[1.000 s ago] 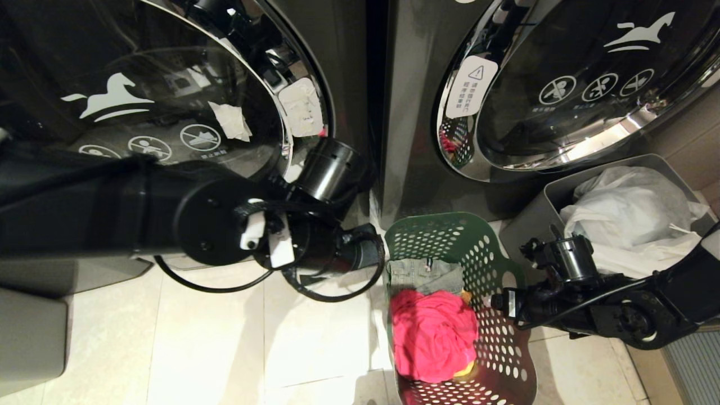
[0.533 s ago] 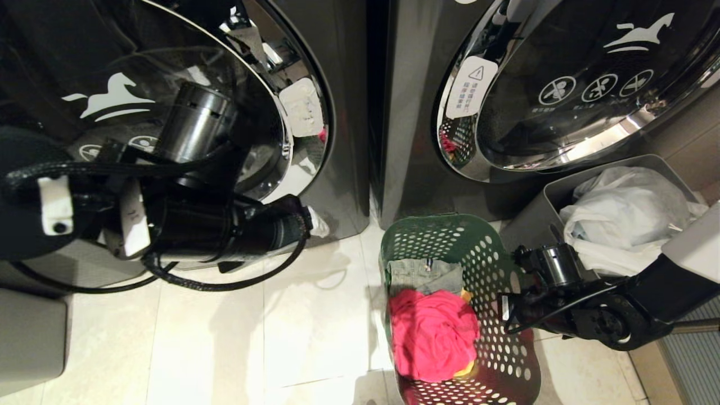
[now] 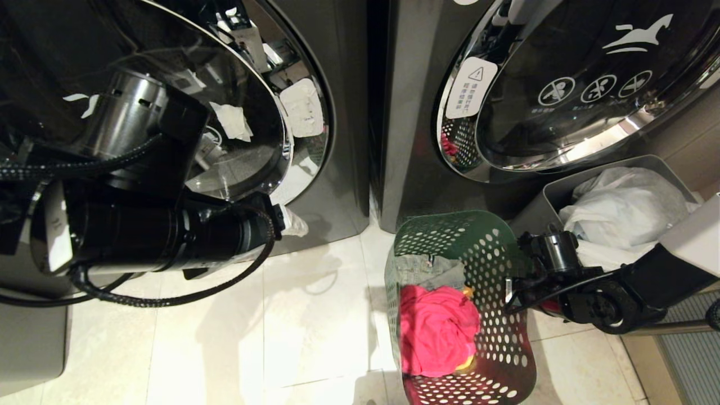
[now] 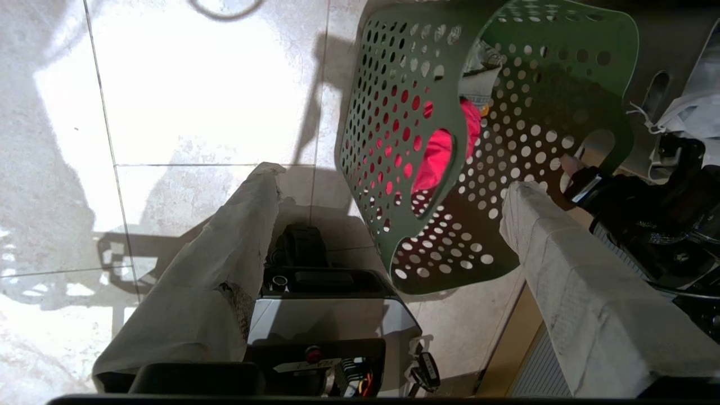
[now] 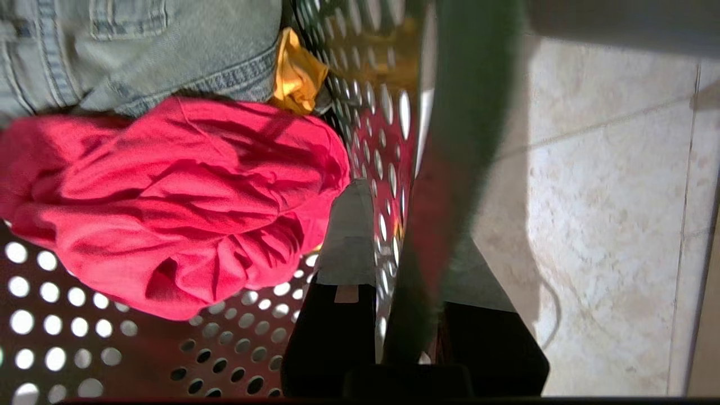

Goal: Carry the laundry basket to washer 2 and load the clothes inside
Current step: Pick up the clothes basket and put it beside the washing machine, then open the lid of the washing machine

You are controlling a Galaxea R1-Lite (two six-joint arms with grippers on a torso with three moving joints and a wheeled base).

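The dark green laundry basket (image 3: 495,264) stands on the tiled floor before two dark grey washers; no number label shows, so I cannot tell which is washer 2. Inside lie the clothes: a pink-red garment (image 3: 439,332), a denim piece (image 3: 430,270) and a yellow cloth (image 5: 295,76). My right gripper (image 3: 509,298) is shut on the basket's right rim, one finger (image 5: 349,236) inside the wall and the other outside. My left gripper (image 4: 394,180) hangs open and empty, up and to the left of the basket (image 4: 394,101); in the head view only one white fingertip (image 3: 292,222) shows.
A grey bin (image 3: 548,194) with a white bag stands right of the basket, against the right washer (image 3: 405,112). The left washer's door (image 3: 242,112) is behind my left arm. Another grey bin (image 3: 28,337) sits at the far left. My own base (image 4: 326,315) lies below the left gripper.
My left arm has pulled back leftward, away from the basket. The right gripper has closed on the basket's right rim, and the basket has shifted slightly to the right.
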